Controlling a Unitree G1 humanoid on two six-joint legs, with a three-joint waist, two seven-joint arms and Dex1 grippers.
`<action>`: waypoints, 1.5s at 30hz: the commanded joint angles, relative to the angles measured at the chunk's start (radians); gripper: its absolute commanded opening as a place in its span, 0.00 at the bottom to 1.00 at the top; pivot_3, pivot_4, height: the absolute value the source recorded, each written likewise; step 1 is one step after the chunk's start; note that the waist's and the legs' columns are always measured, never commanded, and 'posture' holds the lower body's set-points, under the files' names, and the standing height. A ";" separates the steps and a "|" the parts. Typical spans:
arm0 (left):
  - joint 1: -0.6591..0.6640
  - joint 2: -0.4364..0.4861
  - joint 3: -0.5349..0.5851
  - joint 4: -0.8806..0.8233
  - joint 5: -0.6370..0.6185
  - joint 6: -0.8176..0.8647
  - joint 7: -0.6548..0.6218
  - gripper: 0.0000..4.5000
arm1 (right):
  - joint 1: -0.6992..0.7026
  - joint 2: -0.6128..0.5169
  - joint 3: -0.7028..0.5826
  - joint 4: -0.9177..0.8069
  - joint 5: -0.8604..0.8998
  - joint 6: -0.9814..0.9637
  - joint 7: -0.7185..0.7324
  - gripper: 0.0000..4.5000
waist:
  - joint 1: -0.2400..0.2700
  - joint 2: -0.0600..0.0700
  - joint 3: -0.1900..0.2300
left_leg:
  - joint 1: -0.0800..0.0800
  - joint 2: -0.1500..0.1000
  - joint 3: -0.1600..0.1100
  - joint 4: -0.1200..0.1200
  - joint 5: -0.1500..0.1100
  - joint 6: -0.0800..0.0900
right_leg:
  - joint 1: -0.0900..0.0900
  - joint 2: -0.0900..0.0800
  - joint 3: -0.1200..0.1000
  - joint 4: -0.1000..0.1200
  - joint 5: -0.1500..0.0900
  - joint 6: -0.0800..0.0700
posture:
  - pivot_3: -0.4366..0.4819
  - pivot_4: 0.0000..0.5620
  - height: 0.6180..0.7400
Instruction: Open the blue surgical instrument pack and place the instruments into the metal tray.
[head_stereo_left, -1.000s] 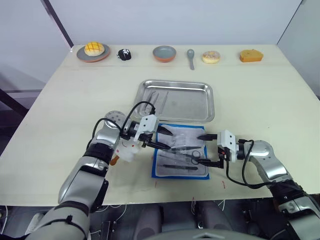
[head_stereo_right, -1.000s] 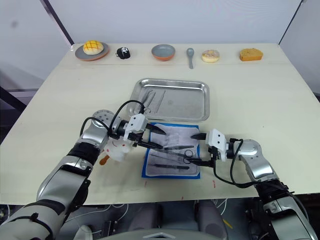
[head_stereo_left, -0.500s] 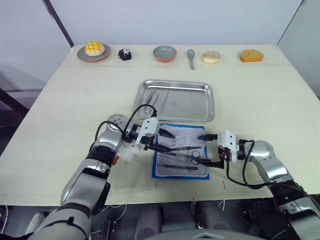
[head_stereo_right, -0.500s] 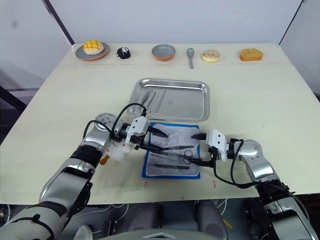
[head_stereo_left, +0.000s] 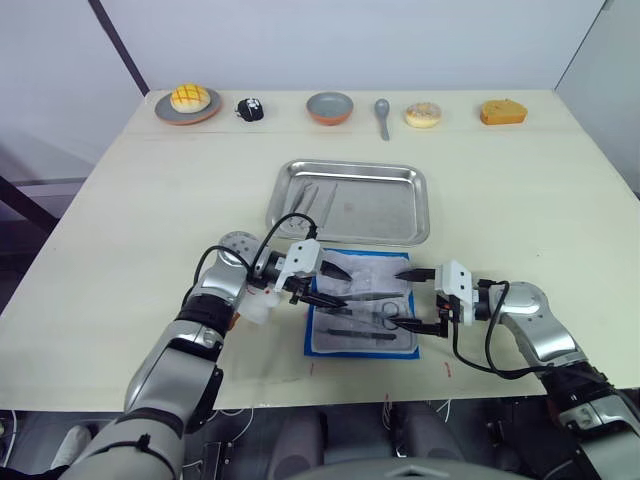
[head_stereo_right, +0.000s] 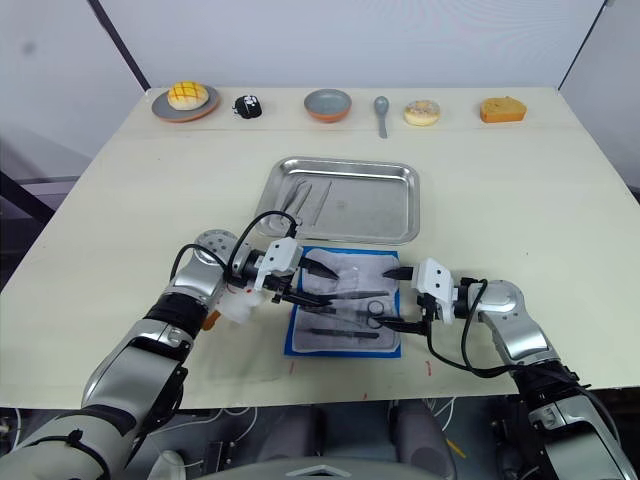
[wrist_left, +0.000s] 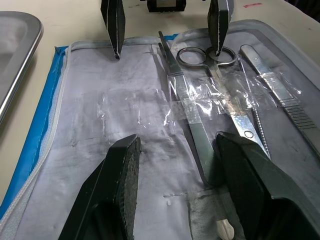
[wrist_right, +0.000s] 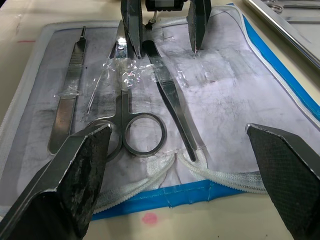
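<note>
The blue pack (head_stereo_left: 361, 315) lies unfolded on the counter (head_stereo_left: 120, 220), between the two pincers and just in front of the metal tray (head_stereo_left: 352, 201). The left pincer (wrist_left: 175, 165) is released, its fingers straddling taped forceps (wrist_left: 192, 125) on the grey lining. The right pincer (wrist_right: 175, 150) faces it, spread wide around the scissors (wrist_right: 131, 125). Three instruments (head_stereo_left: 312, 197) already lie in the tray.
</note>
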 joint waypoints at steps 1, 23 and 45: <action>0.021 0.006 -0.016 -0.018 0.031 0.024 -0.003 0.28 | 0.043 -0.017 0.053 0.058 -0.082 0.035 -0.002 1.00 | 0.000 0.000 0.000 | 0.000 0.000 0.000 0.000 0.000 0.000 | 0.000 0.000 0.000 0.000 0.000 0.000 | 0.48 0.27 0.94; 0.013 0.050 -0.011 -0.202 0.037 0.208 0.012 0.01 | 0.040 -0.005 0.060 0.078 -0.083 0.028 -0.002 1.00 | -0.002 0.000 0.000 | 0.000 0.000 0.000 0.000 0.000 0.000 | 0.000 0.000 0.000 0.000 0.000 0.000 | 0.48 0.27 0.94; -0.023 0.199 -0.063 -0.590 0.092 0.608 0.014 0.01 | 0.035 0.005 0.068 0.093 -0.091 0.021 0.001 1.00 | -0.004 0.000 0.000 | 0.000 0.000 -0.001 0.000 0.000 0.000 | 0.000 0.000 0.000 0.000 0.000 0.000 | 0.48 0.27 0.94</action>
